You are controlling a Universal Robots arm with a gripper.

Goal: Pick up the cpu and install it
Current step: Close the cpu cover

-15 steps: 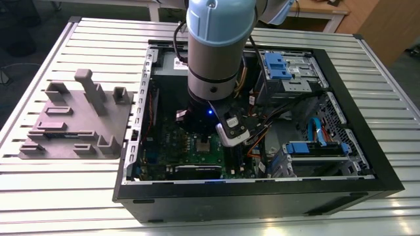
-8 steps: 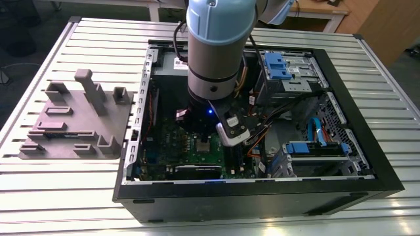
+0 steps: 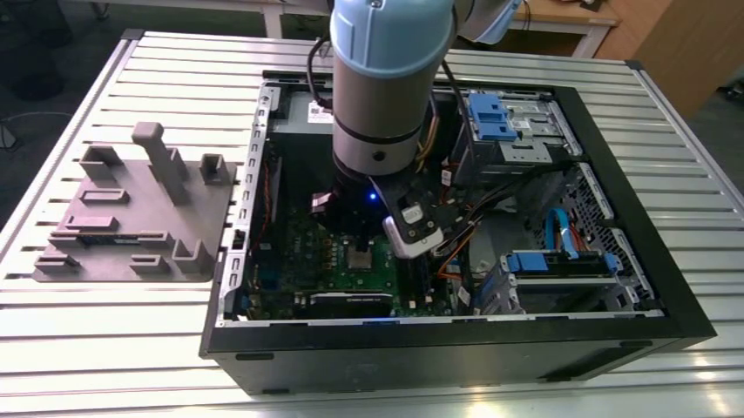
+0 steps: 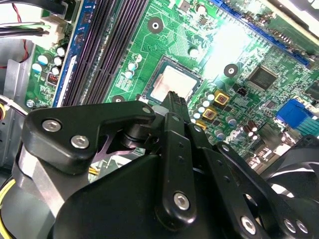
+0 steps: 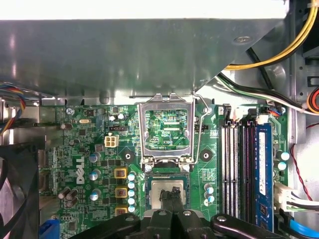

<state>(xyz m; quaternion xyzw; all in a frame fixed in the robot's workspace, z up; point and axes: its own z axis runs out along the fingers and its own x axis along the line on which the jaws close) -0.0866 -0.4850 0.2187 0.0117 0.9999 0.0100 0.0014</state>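
PC case [image 3: 465, 335] on slatted table [image 3: 117, 348]; grey fixture [image 3: 128, 218], perhaps plastic.

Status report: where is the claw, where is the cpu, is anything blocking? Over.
Claw low, right above cpu. Cpu flat in socket; socket frame hinged up, open, not blocking.

A big silver table [image 3: 104, 348] made of shiny metal strips stands on a dark floor [image 3: 30, 165], with a brown wooden cupboard [image 3: 686, 43] and a white desk [image 3: 576, 24] beyond it.
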